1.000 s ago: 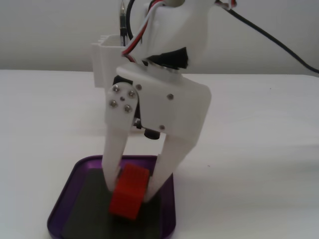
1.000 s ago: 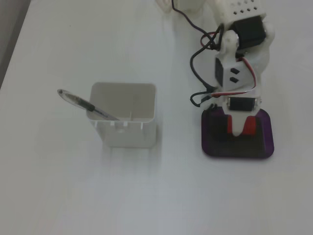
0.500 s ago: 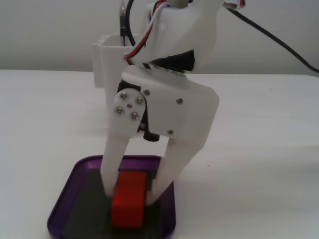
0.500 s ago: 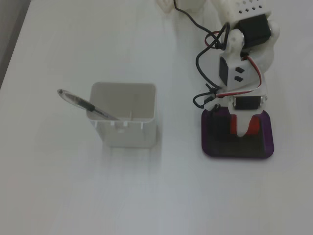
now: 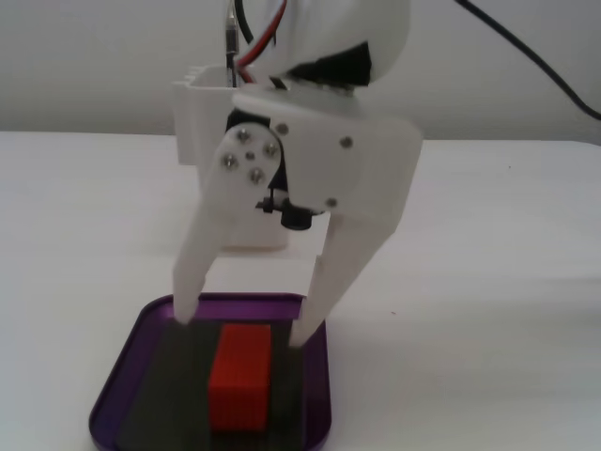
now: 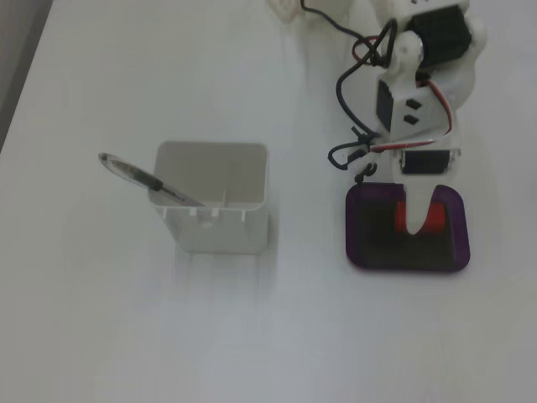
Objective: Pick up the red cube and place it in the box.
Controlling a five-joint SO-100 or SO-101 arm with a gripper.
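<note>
The red cube (image 5: 240,376) lies flat on the dark floor of the purple box (image 5: 122,376), free of the fingers. My white gripper (image 5: 242,331) hangs just above it, open, with one fingertip on each side and clear of the block. From above, the red cube (image 6: 433,218) shows partly under a white finger (image 6: 417,215), inside the box (image 6: 457,252) at the right of the table.
A tall white container (image 6: 214,201) with a black pen (image 6: 143,178) leaning in it stands left of the box in the view from above. It rises behind the arm as the white container (image 5: 202,108) in the low view. Black and red cables (image 6: 357,126) hang off the arm.
The fingers have spread apart and let go of the red cube, which now rests flat and square in the box. The gripper has risen and pulled back slightly.
</note>
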